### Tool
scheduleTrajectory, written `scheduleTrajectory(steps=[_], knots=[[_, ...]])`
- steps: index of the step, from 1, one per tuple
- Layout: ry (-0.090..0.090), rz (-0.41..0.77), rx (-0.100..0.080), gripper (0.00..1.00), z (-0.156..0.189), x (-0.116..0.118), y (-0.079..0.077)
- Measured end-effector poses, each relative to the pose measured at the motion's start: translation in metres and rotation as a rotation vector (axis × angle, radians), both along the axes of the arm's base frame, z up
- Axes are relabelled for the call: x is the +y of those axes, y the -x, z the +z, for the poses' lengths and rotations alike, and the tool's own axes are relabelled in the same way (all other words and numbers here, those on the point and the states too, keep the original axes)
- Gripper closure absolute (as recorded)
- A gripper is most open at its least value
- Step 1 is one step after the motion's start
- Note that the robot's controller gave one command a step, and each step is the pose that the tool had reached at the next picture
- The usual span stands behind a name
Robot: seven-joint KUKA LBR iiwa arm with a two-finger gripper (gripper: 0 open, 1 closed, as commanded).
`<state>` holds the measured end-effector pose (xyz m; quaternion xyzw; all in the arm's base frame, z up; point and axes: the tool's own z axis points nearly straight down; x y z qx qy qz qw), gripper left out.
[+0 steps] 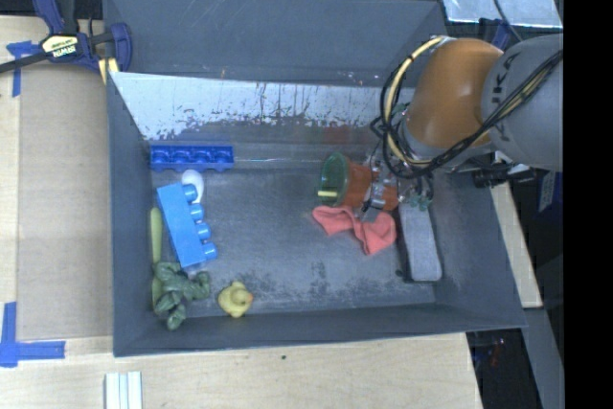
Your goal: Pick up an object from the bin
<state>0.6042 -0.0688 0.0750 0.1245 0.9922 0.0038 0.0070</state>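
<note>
Looking down into the bin (287,43), you find the gripper (380,194) low over the right part of the floor, under the arm's orange cover (458,91). It sits at the upper edge of a crumpled red cloth (356,227), with an orange-brown piece (358,185) and a green cup (332,175) just to its left. You cannot tell whether the gripper is released or clenched, nor whether it has hold of the red cloth. A grey block (420,246) lies just right of the cloth, along the wall. Well apart, on the left side, you have a long blue brick (192,156) by the back wall, a wide blue brick (187,227) with a white ball (192,181) at its top, a green stick (155,235) beside it, and a green knotted toy (172,288) and yellow duck (235,300) near the front wall
</note>
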Motion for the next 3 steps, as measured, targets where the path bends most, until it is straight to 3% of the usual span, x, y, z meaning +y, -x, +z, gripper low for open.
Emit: scheduleTrajectory(steps=[1,2,3], knots=[[0.000,0.000,0.000,1.00,0.000,0.000,0.000],[0.001,0.114,0.001,1.00,0.036,-0.012,0.016],[0.000,0.088,0.002,1.00,0.109,-0.020,0.016]])
